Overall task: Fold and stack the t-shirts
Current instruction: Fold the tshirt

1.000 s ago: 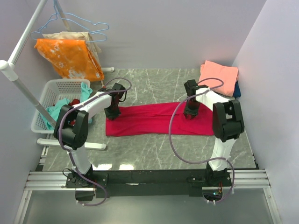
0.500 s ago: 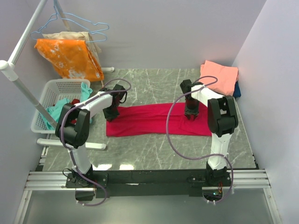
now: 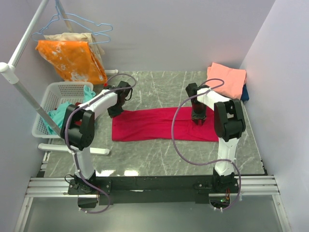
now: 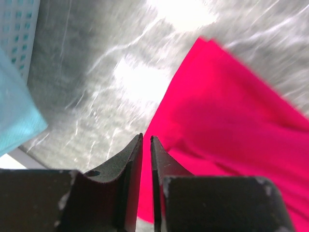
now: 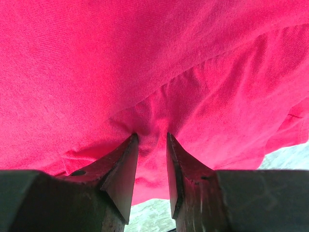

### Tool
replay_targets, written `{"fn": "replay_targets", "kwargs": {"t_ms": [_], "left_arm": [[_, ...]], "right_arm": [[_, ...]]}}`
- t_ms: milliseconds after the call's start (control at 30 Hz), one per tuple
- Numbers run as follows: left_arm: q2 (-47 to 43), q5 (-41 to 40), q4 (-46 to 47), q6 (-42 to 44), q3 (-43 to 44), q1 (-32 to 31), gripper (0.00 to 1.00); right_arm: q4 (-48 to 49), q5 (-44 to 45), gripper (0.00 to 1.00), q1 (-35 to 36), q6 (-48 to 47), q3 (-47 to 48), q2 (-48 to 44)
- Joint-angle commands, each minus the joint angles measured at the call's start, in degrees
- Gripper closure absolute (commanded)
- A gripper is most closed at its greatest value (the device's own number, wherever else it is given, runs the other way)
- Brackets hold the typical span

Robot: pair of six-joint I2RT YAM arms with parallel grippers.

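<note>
**Top view.** A red t-shirt lies across the middle of the grey marble table, folded into one long strip. Your left gripper hangs at the strip's far left corner. Your right gripper sits on the cloth near its right end. A salmon-pink t-shirt lies folded at the far right corner, on top of a dark blue t-shirt that shows only as a sliver. Off to the left are a white basket holding a teal cloth and an orange cloth on a hanger.

By the look of it, two shirts are folded and stacked. The red one is partly folded and still has to be folded short and placed on the pile.

**Left wrist view.** The left gripper has its jaws nearly together, a thin slit between them and nothing held. It is raised, with the red t-shirt just to its right.

**Right wrist view.** The right gripper is part open over a gathered tuck of the red t-shirt at its edge, and creases run into the jaws.

**Since a second ago.** Your left gripper has lifted off the shirt's left end and drawn back. The shirt's left edge has shifted slightly right. Your right elbow has swung inward.
</note>
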Motion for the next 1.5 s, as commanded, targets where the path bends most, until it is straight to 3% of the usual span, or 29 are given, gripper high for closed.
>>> {"fn": "replay_targets", "kwargs": {"t_ms": [0,100,167,267,467,667,1200,1467], "left_arm": [[2.6,-1.8,-0.8,0.9,4.4,0.1,0.82],[1.6,0.8,-0.7,2.2,3.7,0.1,0.76],[0.2,2.4,0.0,3.1,1.8,0.1,0.64],[-2.4,4.8,1.0,3.6,-0.3,0.1,0.58],[-2.6,10.0,3.0,6.5,-0.7,0.1,0.54],[-2.6,15.5,5.9,8.0,-1.4,0.1,0.55],[2.7,13.1,5.7,6.6,-3.1,0.2,0.60],[1.9,9.2,3.6,5.6,-1.8,0.4,0.85]], "right_arm": [[-1.2,3.1,0.63,0.1,-0.3,0.1,2.0],[-1.4,3.3,0.63,0.2,-0.4,0.5,2.3],[-1.4,3.3,0.63,0.3,-0.4,0.7,2.3],[-1.3,3.0,0.63,0.4,-0.4,0.7,2.2],[-1.1,2.7,0.63,0.6,-0.4,0.4,1.9],[-1.1,3.1,0.63,0.6,-0.3,0.1,1.8],[-1.2,3.3,0.63,0.6,-0.1,-0.2,1.4],[-1.1,3.3,0.63,0.6,0.3,-0.2,1.6]]}}
